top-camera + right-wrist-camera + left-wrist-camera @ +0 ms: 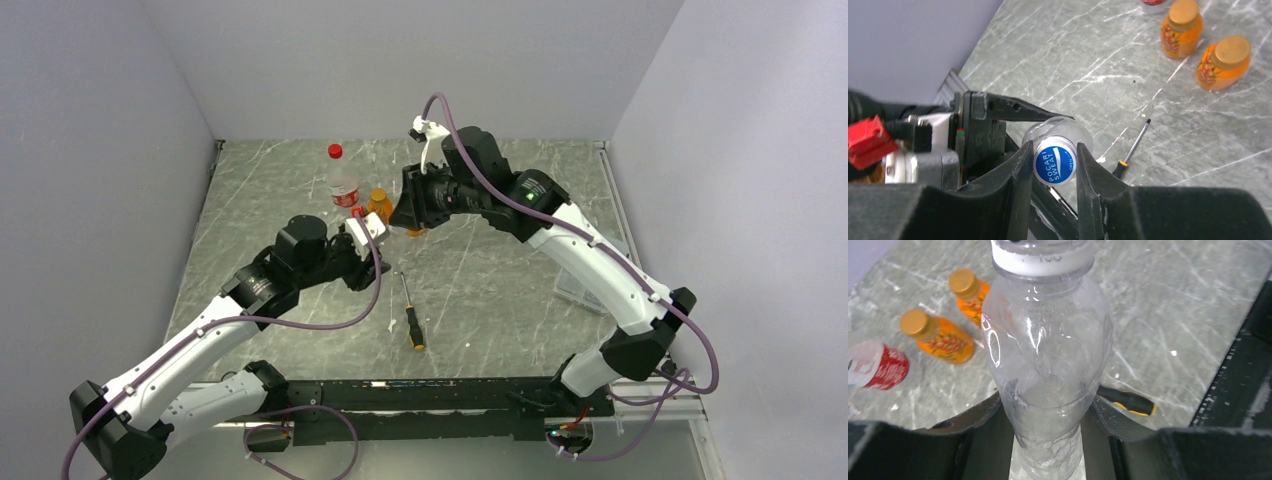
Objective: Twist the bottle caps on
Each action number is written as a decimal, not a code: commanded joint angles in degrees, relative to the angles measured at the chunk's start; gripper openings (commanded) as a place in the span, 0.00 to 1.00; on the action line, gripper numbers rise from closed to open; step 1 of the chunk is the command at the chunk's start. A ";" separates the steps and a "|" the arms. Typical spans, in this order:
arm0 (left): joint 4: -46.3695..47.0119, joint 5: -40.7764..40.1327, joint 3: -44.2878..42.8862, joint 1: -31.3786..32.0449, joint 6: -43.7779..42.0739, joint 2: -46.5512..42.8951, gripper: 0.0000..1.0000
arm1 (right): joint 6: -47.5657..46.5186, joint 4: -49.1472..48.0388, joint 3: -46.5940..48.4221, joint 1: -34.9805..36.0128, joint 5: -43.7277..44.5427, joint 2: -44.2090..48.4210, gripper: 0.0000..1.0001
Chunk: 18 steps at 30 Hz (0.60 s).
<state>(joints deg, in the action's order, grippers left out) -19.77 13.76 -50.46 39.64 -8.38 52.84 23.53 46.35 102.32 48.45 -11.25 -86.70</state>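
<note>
My left gripper (1048,412) is shut on the lower body of a small clear bottle (1048,350) and holds it above the table. My right gripper (1055,161) is shut on its blue cap with white lettering (1055,166), which sits on the bottle's neck. In the top view the two grippers meet, the left gripper (362,232) and the right gripper (408,212). Two amber bottles with gold-orange caps (1182,27) (1224,62) stand on the table. A taller clear bottle with a red cap and red-white label (341,180) stands behind them.
A black-and-yellow-handled screwdriver (410,315) lies on the grey marbled table (480,280) in front of the grippers. A clear flat box (580,288) lies under the right arm. Grey walls close off the back and sides.
</note>
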 commanded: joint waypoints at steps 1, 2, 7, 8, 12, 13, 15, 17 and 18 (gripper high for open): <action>11.54 -11.88 -3.13 -0.45 0.01 0.90 0.00 | 12.88 -0.54 -3.72 1.83 2.85 0.37 0.05; 10.69 -11.18 -3.27 -0.44 -0.17 1.06 0.00 | 12.90 -1.33 -4.13 1.83 3.94 0.99 0.10; 4.56 -8.52 -3.85 -0.44 0.71 1.66 0.00 | 8.28 -3.10 -3.84 1.10 8.49 6.19 0.50; 3.59 -7.45 -3.79 -0.45 1.00 1.61 0.00 | 7.07 -3.14 -3.84 0.42 8.56 7.33 0.59; 1.99 -0.61 -2.68 -0.53 1.62 0.63 0.00 | 1.90 -4.15 -5.84 -4.26 4.74 12.55 0.97; 1.43 2.17 -2.67 -0.63 1.74 0.57 0.00 | 0.32 -5.02 -6.62 -5.84 2.21 13.97 0.99; -0.31 7.93 -3.13 -0.77 1.51 1.10 0.00 | -4.50 -5.98 -8.42 -8.50 -3.14 16.53 1.00; -1.83 14.82 -3.72 -0.86 1.15 1.80 0.00 | -8.67 -6.87 -10.43 -10.37 -8.42 18.78 1.00; -2.29 18.94 -3.91 -0.94 0.80 2.04 0.00 | -11.28 -7.37 -11.54 -10.88 -12.05 19.96 1.00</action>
<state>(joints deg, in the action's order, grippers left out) -20.51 16.84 -51.48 39.03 -7.73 54.61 23.00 42.68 94.13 39.68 -10.44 -70.85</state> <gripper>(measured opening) 0.479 0.993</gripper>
